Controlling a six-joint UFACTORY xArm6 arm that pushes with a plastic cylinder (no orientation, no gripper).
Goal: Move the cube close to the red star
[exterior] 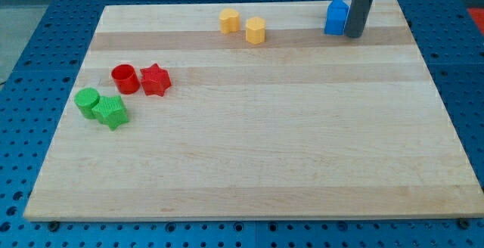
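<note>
my tip (353, 34) just right of blue cube (336, 17), worktop (302, 142) top right | red star (155, 79) far left, touching red cylinder (124, 78) | no pincer here

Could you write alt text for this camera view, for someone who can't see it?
A dark rod's tip rests just right of a blue cube at the top right of a wooden board. Far left sit a red star, red cylinder and two green blocks; two yellow blocks lie top centre.
</note>
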